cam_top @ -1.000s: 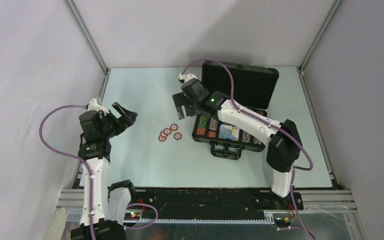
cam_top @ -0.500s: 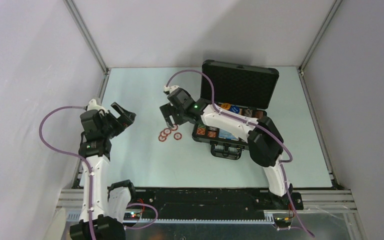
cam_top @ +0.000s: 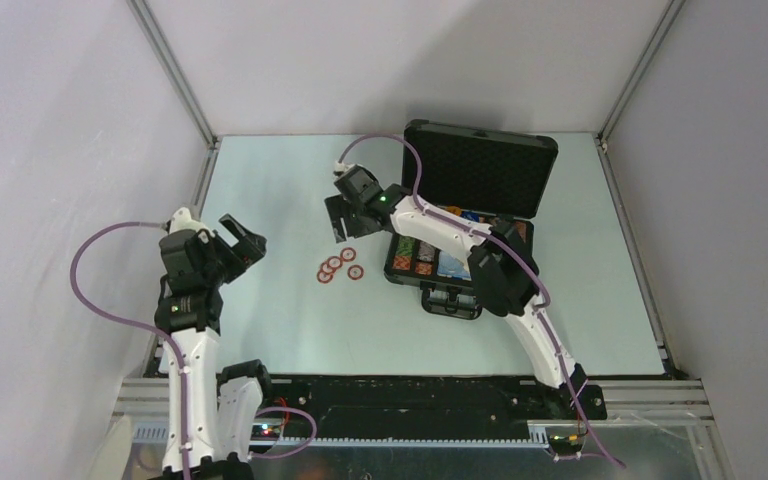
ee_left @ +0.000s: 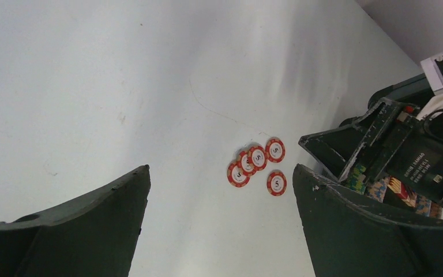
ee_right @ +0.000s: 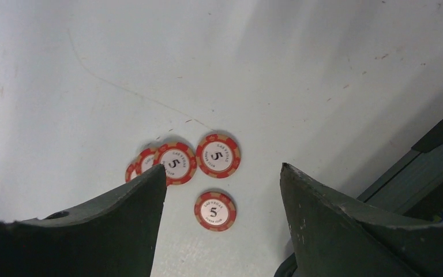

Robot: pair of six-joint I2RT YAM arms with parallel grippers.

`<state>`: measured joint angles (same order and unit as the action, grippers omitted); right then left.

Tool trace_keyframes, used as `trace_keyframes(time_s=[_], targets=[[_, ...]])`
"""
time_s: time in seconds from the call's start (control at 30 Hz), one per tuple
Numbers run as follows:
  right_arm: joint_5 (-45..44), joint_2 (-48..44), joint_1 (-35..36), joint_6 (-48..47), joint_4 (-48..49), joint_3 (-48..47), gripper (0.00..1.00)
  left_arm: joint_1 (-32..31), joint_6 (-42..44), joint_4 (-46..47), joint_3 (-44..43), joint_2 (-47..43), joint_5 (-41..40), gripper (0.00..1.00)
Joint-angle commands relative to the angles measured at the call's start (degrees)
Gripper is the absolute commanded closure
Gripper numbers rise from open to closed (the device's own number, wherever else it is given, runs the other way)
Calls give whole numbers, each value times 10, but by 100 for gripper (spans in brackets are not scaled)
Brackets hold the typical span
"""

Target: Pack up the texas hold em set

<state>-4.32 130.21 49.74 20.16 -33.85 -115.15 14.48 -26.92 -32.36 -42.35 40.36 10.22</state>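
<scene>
Over the last second the right gripper (cam_top: 339, 228) has swung left, off the open black case (cam_top: 480, 175) and out over the bare table. It now hangs just behind the 5 loose red-white chips (cam_top: 338, 265). Its jaws are spread wide and hold nothing. In the right wrist view the chips (ee_right: 213, 173) lie between and just ahead of the fingertips, so the next step is likely a chip pickup.

4 chips overlap in a short row. The lone chip (ee_right: 214, 210) lies apart, on the side towards the case. How high the fingers (ee_right: 121, 231) stand above the table is hard to judge, probably well clear.

The left gripper (cam_top: 243, 238) has dropped back a little towards the left edge. It is also wide open and empty, and it points at the chips (ee_left: 258, 164) from well apart.

The case wall (ee_right: 432, 156) sits close beside the right finger, so room is tight there. Open table lies left of and nearer than the chips. The multicoloured chip rows (cam_top: 412, 255) already sit in the tray, with the lid up.
</scene>
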Motion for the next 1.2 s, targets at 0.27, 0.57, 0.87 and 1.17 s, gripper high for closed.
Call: trace_keyframes(time_s=[0.27,0.57,0.87,1.17], targets=[[20,12,-29,59,90,47,22,-9,13,-6,13,-25,11,2],[75,37,-33,74,102,47,16,-9,12,-6,16,-20,30,2],[101,45,-32,77,101,47,33,-9,11,-6,18,-19,36,2],[130,55,-28,64,92,43,41,-9,12,-6,17,-17,40,2]])
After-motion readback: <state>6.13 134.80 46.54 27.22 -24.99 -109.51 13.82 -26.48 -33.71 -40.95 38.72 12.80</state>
